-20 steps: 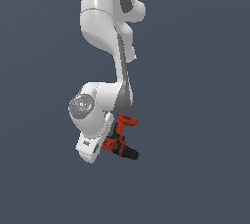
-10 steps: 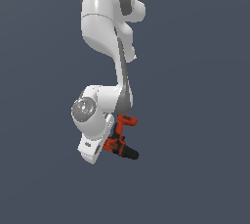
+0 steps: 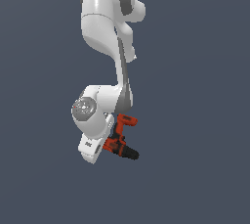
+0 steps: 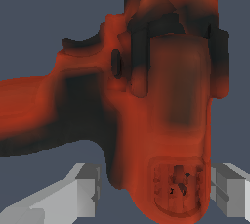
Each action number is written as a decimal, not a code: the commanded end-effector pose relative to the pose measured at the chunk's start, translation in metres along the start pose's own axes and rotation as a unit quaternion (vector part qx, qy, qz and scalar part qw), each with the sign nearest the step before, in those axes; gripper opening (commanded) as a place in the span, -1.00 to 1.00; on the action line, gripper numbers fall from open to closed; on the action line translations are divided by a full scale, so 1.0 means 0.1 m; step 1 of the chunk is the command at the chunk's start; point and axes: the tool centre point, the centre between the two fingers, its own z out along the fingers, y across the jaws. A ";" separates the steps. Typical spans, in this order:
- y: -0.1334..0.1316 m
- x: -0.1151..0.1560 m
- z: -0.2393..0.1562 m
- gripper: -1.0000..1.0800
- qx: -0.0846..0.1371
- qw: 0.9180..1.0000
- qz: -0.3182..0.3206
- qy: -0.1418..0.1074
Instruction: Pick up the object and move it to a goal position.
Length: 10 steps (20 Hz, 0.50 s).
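With the gripper (image 4: 151, 189) open around the power drill (image 3: 121, 140), the arm has barely shifted, so transport has not begun.

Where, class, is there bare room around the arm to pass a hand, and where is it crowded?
Bare grey space lies on both sides of the arm and below the drill. It is crowded at the white hand, which the drill sits against; in the wrist view, the drill fills most of the gap between the fingers.
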 end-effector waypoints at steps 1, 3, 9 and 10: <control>-0.02 0.03 0.00 -1.00 -0.001 1.000 0.000 0.001; -0.05 0.06 0.00 -1.00 -0.001 1.000 0.000 0.001; -0.23 0.21 -0.02 -1.00 -0.001 1.000 0.000 0.001; -0.27 0.24 -0.02 -1.00 -0.001 1.000 0.000 0.001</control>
